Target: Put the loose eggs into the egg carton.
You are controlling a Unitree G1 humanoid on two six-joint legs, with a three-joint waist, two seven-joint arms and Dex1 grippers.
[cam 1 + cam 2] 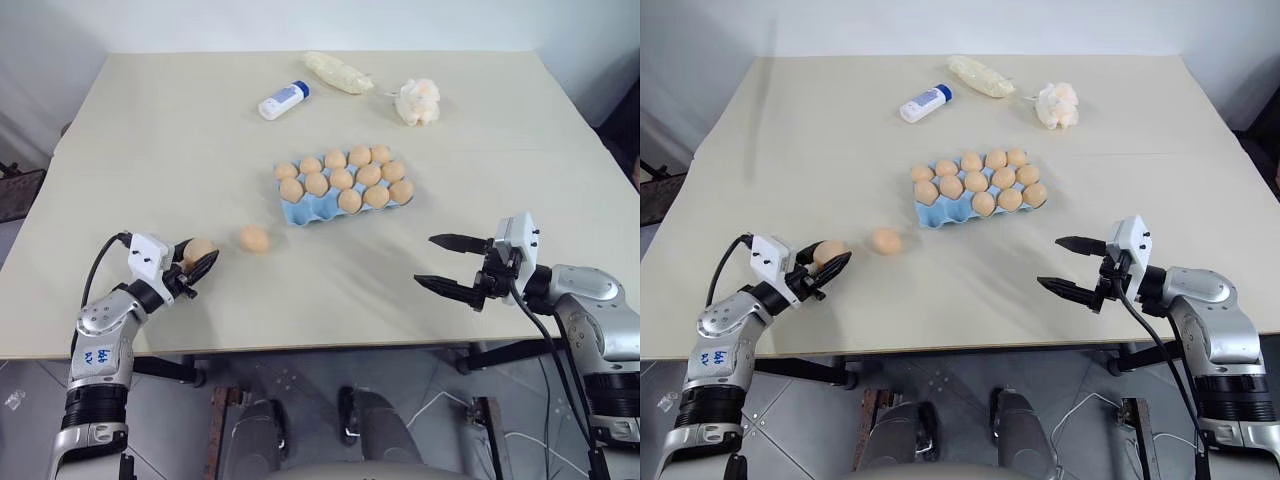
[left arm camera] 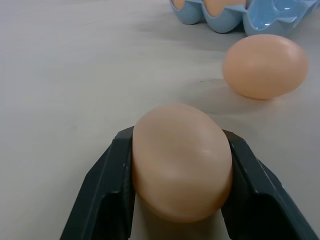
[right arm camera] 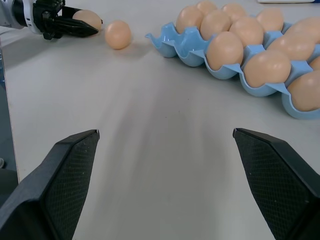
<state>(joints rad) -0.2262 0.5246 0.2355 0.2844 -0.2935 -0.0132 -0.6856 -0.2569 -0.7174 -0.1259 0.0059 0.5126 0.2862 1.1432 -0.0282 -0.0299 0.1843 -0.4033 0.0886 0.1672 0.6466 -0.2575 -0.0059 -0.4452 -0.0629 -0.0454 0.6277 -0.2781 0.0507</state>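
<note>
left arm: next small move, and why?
Probably lift the egg off the table and carry it toward the carton. The left gripper fingers are shut on it, and the carton's near-left cups look empty. A second egg lies in between.

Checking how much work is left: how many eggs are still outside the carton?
2. One egg is gripped in the left hand near the table's front-left edge; the other egg lies on the table between that hand and the carton.
</note>
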